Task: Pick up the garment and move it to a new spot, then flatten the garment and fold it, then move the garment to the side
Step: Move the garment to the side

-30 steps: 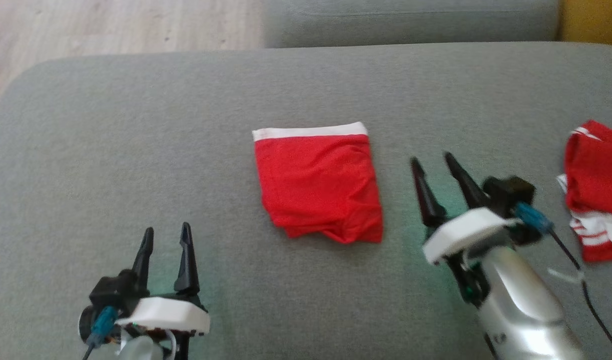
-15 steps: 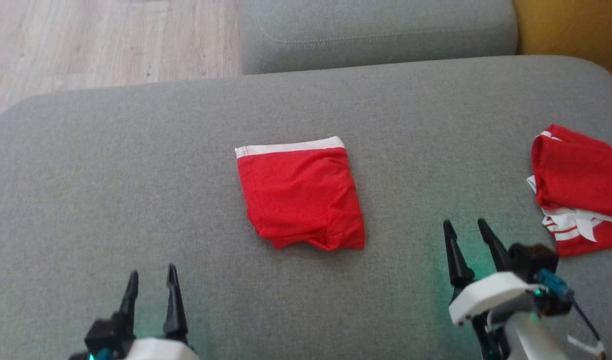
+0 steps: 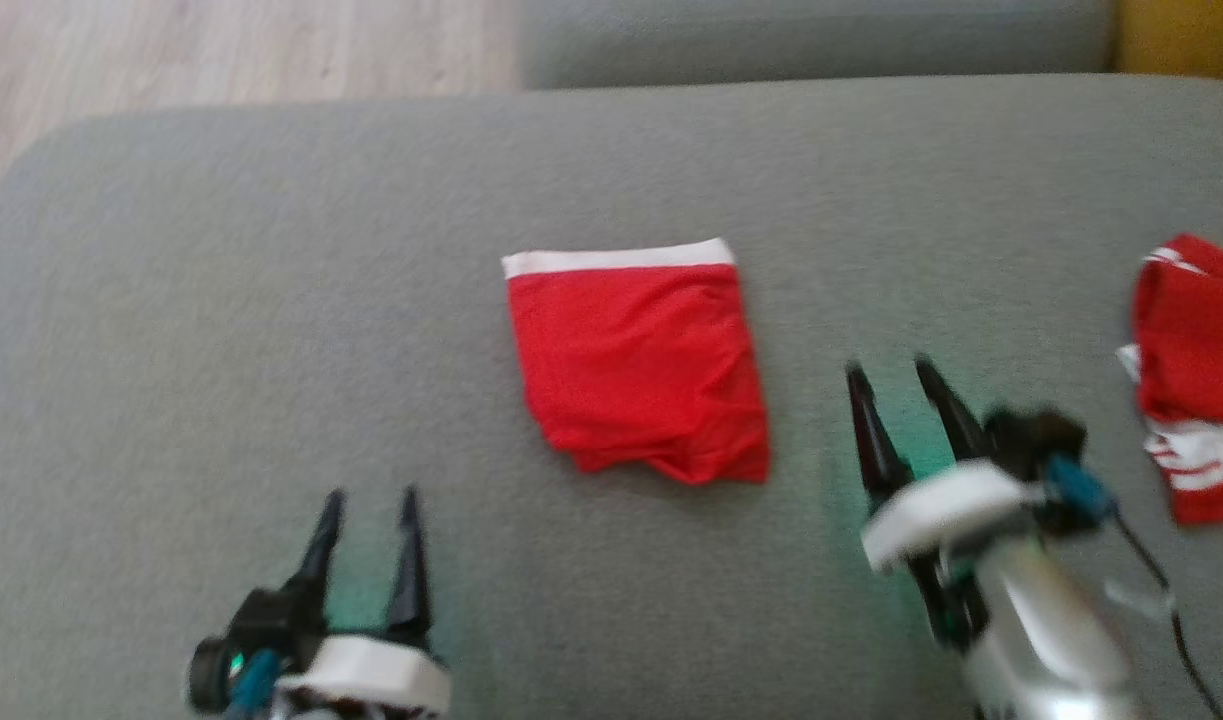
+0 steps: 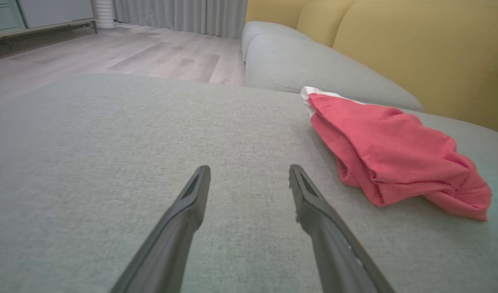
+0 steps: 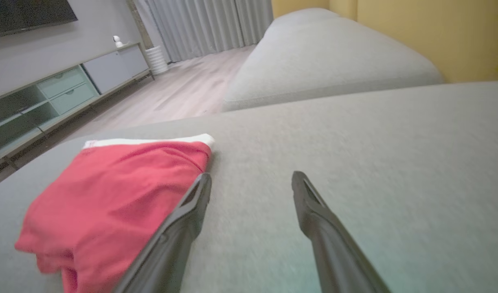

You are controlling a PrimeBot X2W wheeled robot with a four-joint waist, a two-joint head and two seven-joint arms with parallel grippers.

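1. The garment point(image 3: 639, 370) lies folded in the middle of the sofa seat point(image 3: 271, 250); the folding seems done.
2. The left end effector point(image 3: 371, 494) and the right end effector point(image 3: 889, 366) are both open and hold nothing; moving the garment aside probably remains.

L gripper point(image 3: 371, 492) sits at lower left of head view, two dark fingers pointing up w/ a clear gap between them, nothing held. R gripper point(image 3: 887, 364) is further forward at lower right, fingers likewise spread & tilted a bit left, empty; its silver forearm point(image 3: 1041, 630) runs down to the bottom edge. Both wrist views show the fingers apart, approx. same gap.
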